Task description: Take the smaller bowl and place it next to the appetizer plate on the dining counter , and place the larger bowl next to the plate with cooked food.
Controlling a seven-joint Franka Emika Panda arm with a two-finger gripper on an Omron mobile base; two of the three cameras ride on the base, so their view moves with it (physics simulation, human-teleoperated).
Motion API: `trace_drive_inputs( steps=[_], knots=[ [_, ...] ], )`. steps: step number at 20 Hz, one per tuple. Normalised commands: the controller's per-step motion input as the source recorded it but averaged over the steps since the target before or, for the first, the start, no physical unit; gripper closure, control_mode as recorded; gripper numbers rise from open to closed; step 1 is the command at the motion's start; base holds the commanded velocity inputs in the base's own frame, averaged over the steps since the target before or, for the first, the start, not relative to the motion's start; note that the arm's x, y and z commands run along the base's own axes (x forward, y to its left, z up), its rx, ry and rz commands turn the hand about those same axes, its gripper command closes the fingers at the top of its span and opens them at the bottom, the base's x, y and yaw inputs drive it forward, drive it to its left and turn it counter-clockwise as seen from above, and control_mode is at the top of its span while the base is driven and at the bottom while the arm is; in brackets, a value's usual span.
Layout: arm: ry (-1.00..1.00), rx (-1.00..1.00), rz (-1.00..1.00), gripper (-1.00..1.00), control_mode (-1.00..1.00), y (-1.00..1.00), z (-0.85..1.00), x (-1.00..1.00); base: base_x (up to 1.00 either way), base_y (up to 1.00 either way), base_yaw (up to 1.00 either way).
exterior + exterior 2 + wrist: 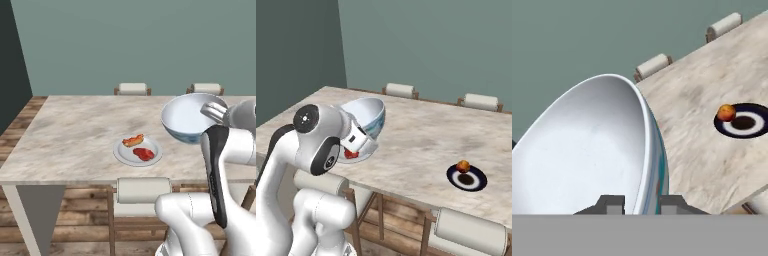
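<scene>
1. Teal-green walls are seen behind a long marble-look dining counter (75,135), with pale-cushioned wooden stools (132,89) tucked along both its long sides and a wood plank floor underneath.

2. The larger bowl (189,118), white inside and blue-patterned outside, is held up off the counter by the gripper (641,202). In the left base view it's seen hanging in the air to the right of the pale plate.

3. The grip is seen best in the hand view: the two fingers are pinched on the bowl's rim, one tip (612,204) inside the white hollow and one outside against the blue wall. So the jaws are nearly closed, with only the thin rim between them.

4. The bowl is tilted. In the right base view its opening is turned partly sideways, not level.

5. The plate with cooked food (137,151) is set near the counter's front edge, with a hot dog (133,140) and a red piece of meat (144,154) on it. Nothing is touching it.

6. The appetizer plate (466,178), small and dark with a pale ring, is parked well apart from the pale plate, also near the counter's front edge. A small orange morsel (463,166) is sat at its rim.
</scene>
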Motion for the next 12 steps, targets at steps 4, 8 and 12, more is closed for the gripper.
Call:
trace_drive_inputs(
  steps=[4, 8, 12],
  knots=[
    [0.32, 0.25, -0.1, 1.0, -1.0, -0.28, -0.18, 0.23, 0.0, 0.0, 0.0],
    [0.12, 0.35, -0.05, 1.0, -1.0, -0.15, -0.22, 0.14, 0.0, 0.0, 0.0],
    [0.0, 0.28, -0.05, 1.0, -1.0, 0.0, -0.29, 0.19, 0.0, 0.0, 0.0]
  ],
)
